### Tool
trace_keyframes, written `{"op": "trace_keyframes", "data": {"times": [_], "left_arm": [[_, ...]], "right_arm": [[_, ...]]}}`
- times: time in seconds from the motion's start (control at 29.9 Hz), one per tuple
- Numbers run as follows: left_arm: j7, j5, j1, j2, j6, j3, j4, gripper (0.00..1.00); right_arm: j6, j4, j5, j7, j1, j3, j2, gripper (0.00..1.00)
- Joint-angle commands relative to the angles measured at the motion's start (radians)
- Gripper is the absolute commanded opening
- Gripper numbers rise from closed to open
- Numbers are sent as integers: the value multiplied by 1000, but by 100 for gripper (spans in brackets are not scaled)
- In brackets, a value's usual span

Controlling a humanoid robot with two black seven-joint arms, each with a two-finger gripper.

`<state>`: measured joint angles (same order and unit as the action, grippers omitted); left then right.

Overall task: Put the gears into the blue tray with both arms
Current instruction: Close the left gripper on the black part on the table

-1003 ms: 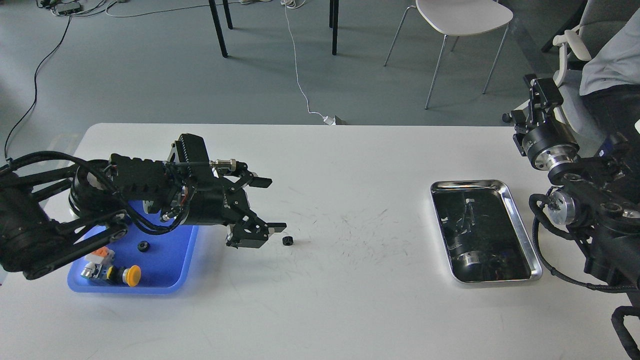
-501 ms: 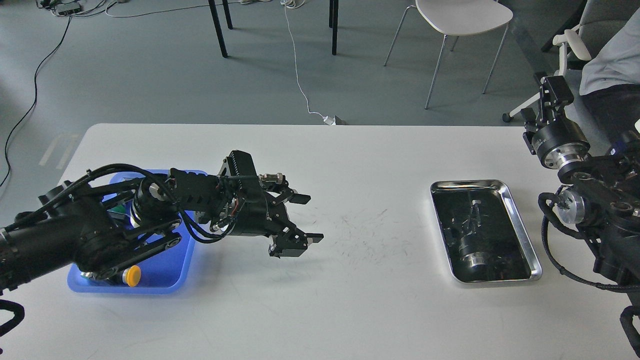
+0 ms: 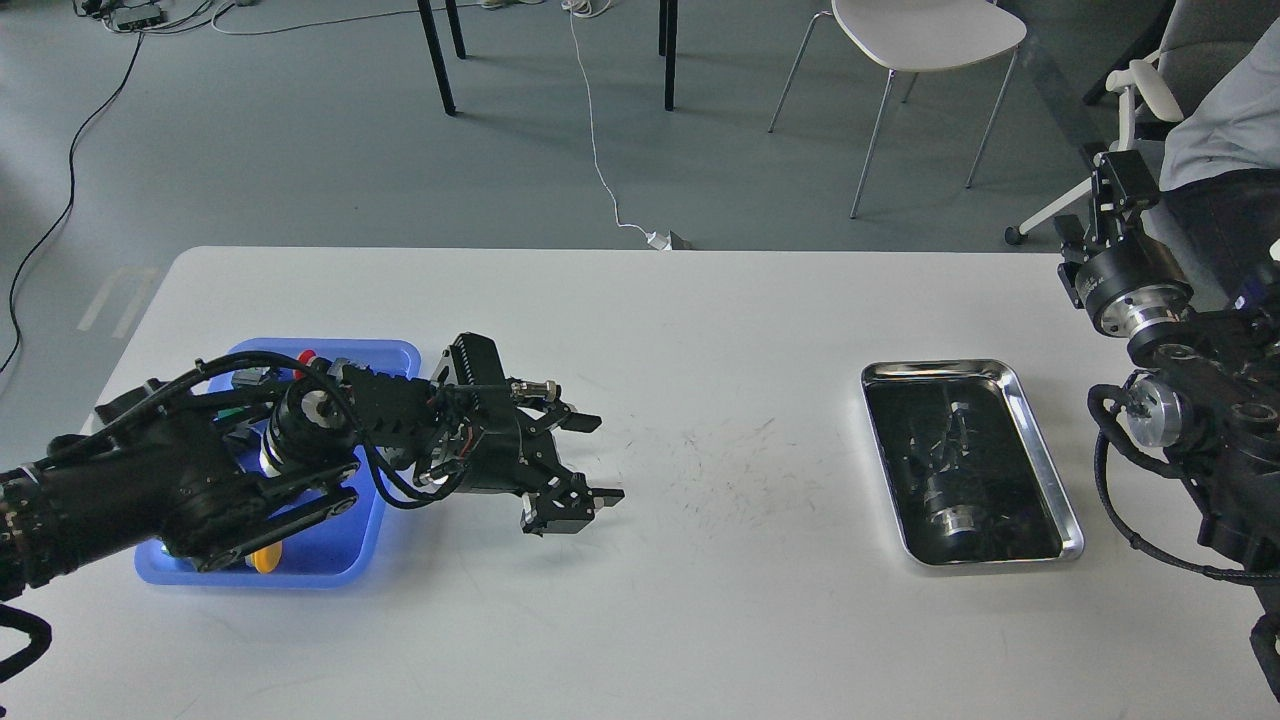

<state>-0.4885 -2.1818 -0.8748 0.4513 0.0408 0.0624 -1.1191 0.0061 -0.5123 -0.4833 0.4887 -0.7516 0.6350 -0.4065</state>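
My left gripper (image 3: 596, 459) reaches to the right from the blue tray (image 3: 398, 352) and hovers low over the white table (image 3: 700, 620). It is open, with one fingertip (image 3: 586, 423) behind and one in front, and nothing shows between them. No gears are in view; the arm covers most of the tray's inside, and the gripper hides the table under it. My right gripper (image 3: 1118, 182) is raised past the table's far right edge. It is open, with its fingers pointing away.
A shiny steel tray (image 3: 935, 366) with a dark inside lies at the right. In the blue tray, a yellow-capped switch (image 3: 262, 557) and a red cap (image 3: 305, 354) peek out. A white chair (image 3: 925, 35) and a seated person (image 3: 1225, 120) are beyond the table.
The left gripper swung right from beside the blue tray, then dropped lower and drew back slightly. The small black gear seen on the table 1 s ago no longer shows. The right arm drifted right.
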Motion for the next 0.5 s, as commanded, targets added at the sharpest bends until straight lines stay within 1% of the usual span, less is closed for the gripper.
{"op": "trace_keyframes", "data": {"times": [0.0,0.13,0.23,0.3,0.47], "left_arm": [[0,0,-7,0,-67,-47,30,79],[0,0,-1,-2,-116,-70,57,75],[0,0,0,-3,-142,-76,87,68],[0,0,2,-5,-145,-78,93,63],[0,0,0,-9,-145,-75,94,61]], "right_arm": [[0,-2,0,0,0,0,0,94],[0,0,0,0,0,0,-3,94],[0,0,0,0,0,0,-8,94],[0,0,0,0,1,0,-9,94],[0,0,0,0,1,0,-8,94]]}}
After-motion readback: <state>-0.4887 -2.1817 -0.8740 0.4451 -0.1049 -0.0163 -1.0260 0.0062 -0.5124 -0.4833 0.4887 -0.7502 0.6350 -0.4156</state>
